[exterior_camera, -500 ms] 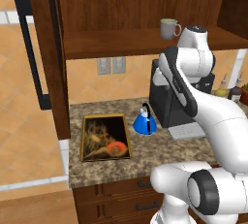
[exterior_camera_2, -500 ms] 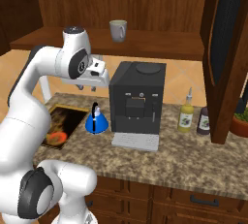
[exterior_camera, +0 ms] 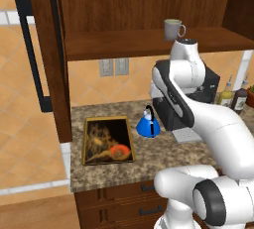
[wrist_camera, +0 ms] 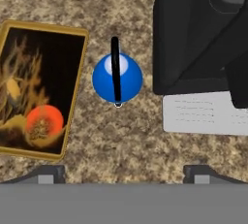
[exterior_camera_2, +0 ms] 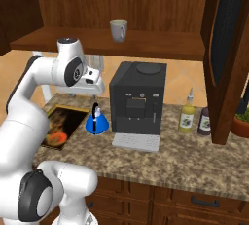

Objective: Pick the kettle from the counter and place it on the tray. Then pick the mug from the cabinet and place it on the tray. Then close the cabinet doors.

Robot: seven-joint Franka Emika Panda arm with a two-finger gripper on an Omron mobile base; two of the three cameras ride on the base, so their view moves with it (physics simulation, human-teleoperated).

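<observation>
- kettle (wrist_camera: 117, 77) sits on the counter (wrist_camera: 121, 136) between tray (wrist_camera: 38, 89) and coffee machine (wrist_camera: 203, 34), well back from the front edge.
- gripper (wrist_camera: 124, 172) hangs above it, fingers spread wide, empty.
- handle runs square to the way the fingers close; likely needs no turn.

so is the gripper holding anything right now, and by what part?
Nothing held. The gripper is open, hanging above the counter; the kettle stands untouched on it beside the tray.

Orange-tan tiles are covering the wall (exterior_camera: 20, 124) behind the worktop. A pale double outlet plate (exterior_camera: 113, 67) is sitting on it. Even light is falling throughout.
</observation>
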